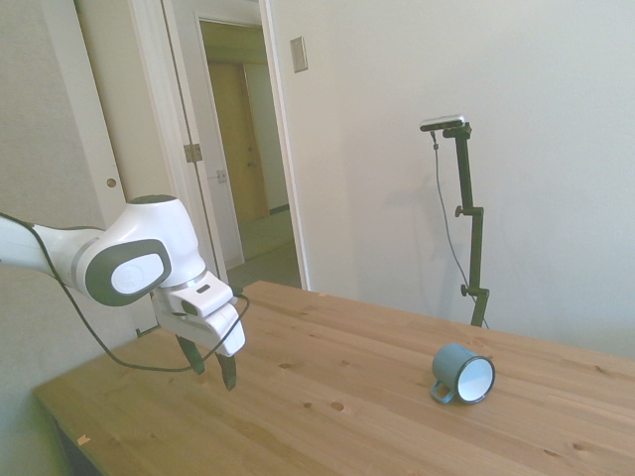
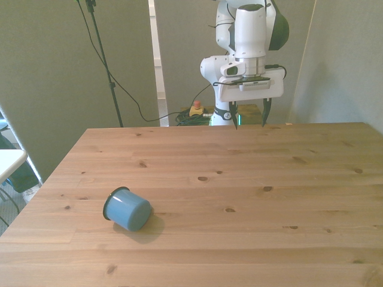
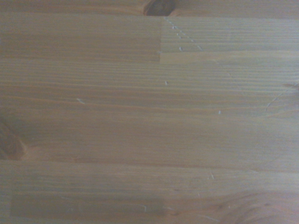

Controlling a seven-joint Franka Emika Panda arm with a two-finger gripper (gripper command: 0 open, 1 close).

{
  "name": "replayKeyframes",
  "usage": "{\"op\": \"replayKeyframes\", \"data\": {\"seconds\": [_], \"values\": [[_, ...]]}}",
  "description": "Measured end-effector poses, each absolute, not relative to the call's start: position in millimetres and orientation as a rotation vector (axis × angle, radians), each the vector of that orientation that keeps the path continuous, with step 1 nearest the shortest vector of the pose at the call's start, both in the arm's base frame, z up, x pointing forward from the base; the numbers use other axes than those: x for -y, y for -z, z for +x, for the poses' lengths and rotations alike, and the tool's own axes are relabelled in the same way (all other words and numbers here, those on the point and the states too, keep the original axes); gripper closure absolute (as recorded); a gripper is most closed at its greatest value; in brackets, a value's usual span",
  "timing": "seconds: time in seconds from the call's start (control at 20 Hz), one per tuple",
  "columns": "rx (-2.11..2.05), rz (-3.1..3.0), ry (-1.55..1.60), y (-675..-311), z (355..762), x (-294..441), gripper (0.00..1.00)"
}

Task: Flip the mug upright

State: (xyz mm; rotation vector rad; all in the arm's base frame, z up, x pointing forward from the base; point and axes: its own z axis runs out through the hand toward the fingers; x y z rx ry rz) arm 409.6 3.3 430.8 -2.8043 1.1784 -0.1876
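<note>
Soft, even daylight fills the side and front views, and both are fairly sharp. In the side view the pale wall (image 1: pixel 556 149) looks washed out. In the front view the mug (image 2: pixel 127 209) throws a faint, soft-edged shadow on the table (image 2: pixel 239 179). The wrist view is dimmer and blurred, showing only hazy wood grain (image 3: pixel 149 121).

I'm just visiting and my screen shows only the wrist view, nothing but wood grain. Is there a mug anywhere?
Observer: Yes, a teal-blue mug lies on its side on the wooden table, toward the front view's left.
Operator: Is the hand near it?
Observer: No. The hand hangs over the table's far edge, well apart from the mug.
Operator: Holding anything?
Observer: Nothing; its fingers are open and point down.
</note>
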Motion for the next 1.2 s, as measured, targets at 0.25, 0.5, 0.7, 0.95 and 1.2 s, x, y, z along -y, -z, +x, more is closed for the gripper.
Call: {"op": "replayKeyframes", "data": {"seconds": [0.25, 0.5, 0.7, 0.95, 1.2], "values": [[-1.217, -2.778, 0.183, -437, 416, 4, 0.00], [-1.329, -2.673, 0.239, -463, 451, 70, 0.00], [-1.388, -2.634, 0.276, -472, 485, 125, 0.00], [-1.424, -2.623, 0.305, -476, 521, 167, 0.00], [-1.490, -2.531, 0.368, -486, 550, 228, 0.00]]}}
